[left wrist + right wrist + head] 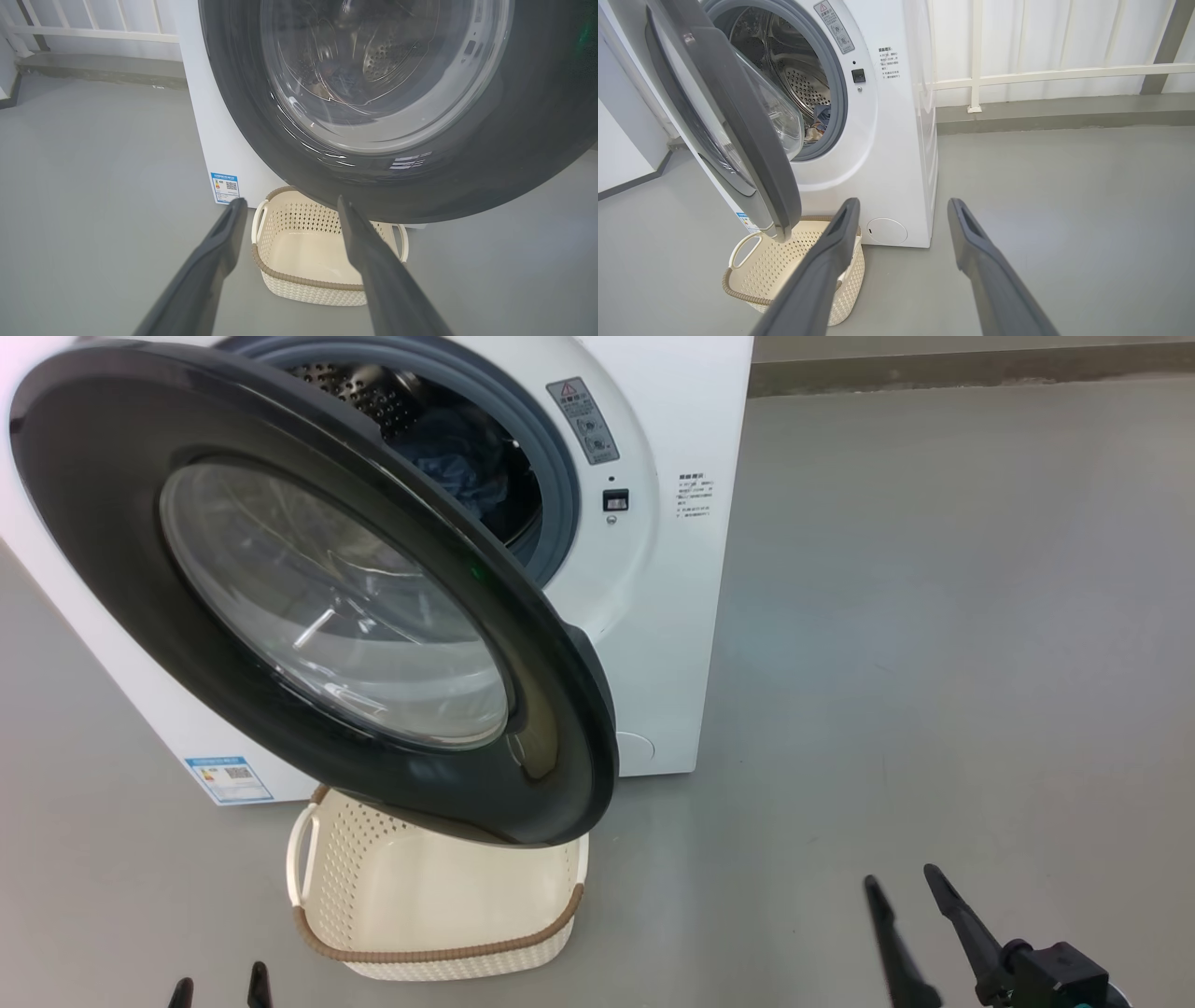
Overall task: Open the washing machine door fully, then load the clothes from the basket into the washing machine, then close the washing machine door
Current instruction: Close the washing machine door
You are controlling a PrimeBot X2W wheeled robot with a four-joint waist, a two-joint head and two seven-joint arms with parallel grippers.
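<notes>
1. Across the right half and bottom of the head view spreads the grey floor [934, 616], bare concrete-like and matte.
2. At the upper left of that view stands the washing machine [672, 616], a white box with a grey rubber ring round its opening. In the right wrist view [887, 163] it fills the left half, with a white railing [1041, 74] behind it at the upper right.
3. In front of the machine, the door [317, 597] is swung out from its left side, black rim and bulging glass facing the head camera. Its lower edge hangs over the back of the basket. The right wrist view shows it nearly edge-on [738, 130], well clear of the opening. In the left wrist view it fills the upper right [373, 93].
4. At the bottom centre of the head view sits the basket [439, 954] on the floor, just in front of the machine, its cream bottom in plain sight. It also appears low in both wrist views [303, 291] [784, 261].
5. Inside the drum, at the top of the head view, lie the clothes [467, 467], bluish fabric; the right wrist view shows a small heap at the drum's bottom [822, 116].
6. At the lower right of the head view, the right gripper [901, 877] has its fingers spread and grasps nothing, as its own view shows [903, 203].
7. At the lower left, the left gripper [220, 989] shows only its tips. Its own view [289, 203] shows the fingers apart and empty, pointing toward the basket.
8. Low on the machine's left front is a blue label [229, 779].
</notes>
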